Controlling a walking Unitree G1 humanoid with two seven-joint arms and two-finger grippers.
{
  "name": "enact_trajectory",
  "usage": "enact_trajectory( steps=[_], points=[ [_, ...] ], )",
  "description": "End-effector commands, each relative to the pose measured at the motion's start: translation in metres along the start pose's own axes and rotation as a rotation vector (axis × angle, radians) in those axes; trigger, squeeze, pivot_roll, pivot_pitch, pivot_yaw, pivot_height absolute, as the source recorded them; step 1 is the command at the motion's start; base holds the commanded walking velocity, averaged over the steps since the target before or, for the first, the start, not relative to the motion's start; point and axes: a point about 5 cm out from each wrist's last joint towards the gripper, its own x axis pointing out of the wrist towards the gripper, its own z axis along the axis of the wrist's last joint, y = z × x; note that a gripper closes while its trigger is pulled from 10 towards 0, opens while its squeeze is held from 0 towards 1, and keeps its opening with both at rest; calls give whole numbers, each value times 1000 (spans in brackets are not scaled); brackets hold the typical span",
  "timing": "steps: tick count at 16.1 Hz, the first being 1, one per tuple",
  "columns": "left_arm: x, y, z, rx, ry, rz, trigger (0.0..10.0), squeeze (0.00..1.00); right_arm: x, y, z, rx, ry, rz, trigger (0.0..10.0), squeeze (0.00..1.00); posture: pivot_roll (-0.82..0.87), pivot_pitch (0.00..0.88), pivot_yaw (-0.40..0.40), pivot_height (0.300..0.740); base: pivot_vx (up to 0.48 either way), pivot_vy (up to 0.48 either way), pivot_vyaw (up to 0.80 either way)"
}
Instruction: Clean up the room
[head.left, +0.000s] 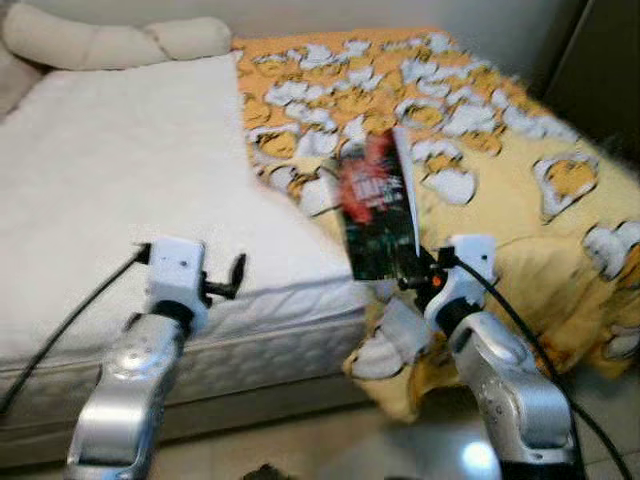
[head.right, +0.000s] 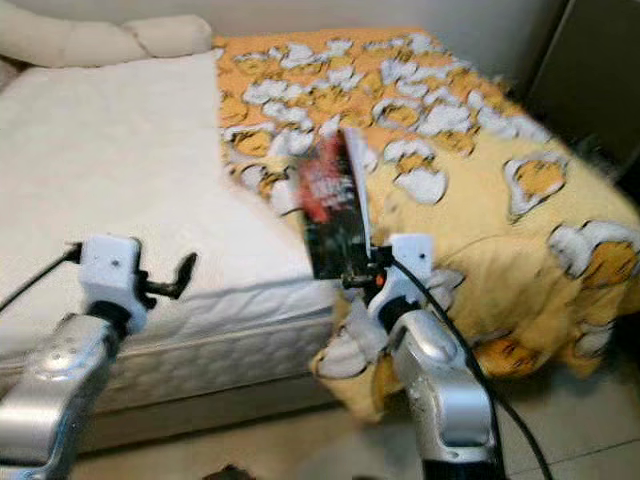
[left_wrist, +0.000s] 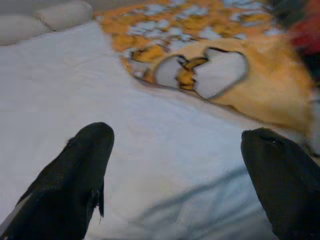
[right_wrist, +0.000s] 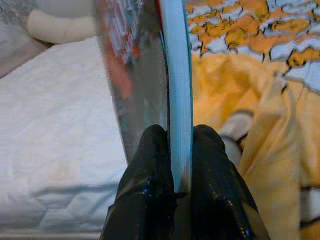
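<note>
Two head-camera views, both somewhat blurred, show one scene. A bed with a bare white mattress (head.left: 130, 200) fills the left and centre of the frame; a yellow blanket (head.left: 500, 200) printed with white and orange shapes covers the upper right and spills over the bed's lower right edge. A pale pillow (head.left: 110, 40) lies at upper left. At centre, the right gripper (head.left: 412, 268) holds a book (head.left: 375, 205) with a dark red and black cover upright by its lower edge, above the line where mattress and blanket meet. At lower left, the left gripper (head.left: 232, 278) hovers just off the near mattress edge.

Left wrist view: two black fingers (left_wrist: 80, 175), set wide apart with nothing between them, frame the white mattress; the blanket lies across the upper right of the frame.

Right wrist view: both fingers (right_wrist: 150, 185) are pressed against opposite faces of the book, its pale page edge (right_wrist: 177, 90) rising from between them to the top of the frame, mattress at left, blanket at right.

Step in hand, as a judgement: the book is lifted off the bed and is being carried for tidying away. The next move calls for keeping the pinch firm, since the tall book could pivot about its lower edge, and for finding a shelf or table, none of which is visible here.
</note>
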Motion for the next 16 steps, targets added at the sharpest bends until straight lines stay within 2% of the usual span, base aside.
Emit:
enact_trajectory(
  steps=[1,16],
  points=[
    [-1,6,2,19,-6,23,10000,0,0,2,13,-6,-63,9,10000,0,3,0,21,740,0,431,0],
    [-3,10,3,38,-13,37,10000,0,4,9,5,-7,-27,67,10000,0,34,0,7,740,0,428,0]
  ],
)
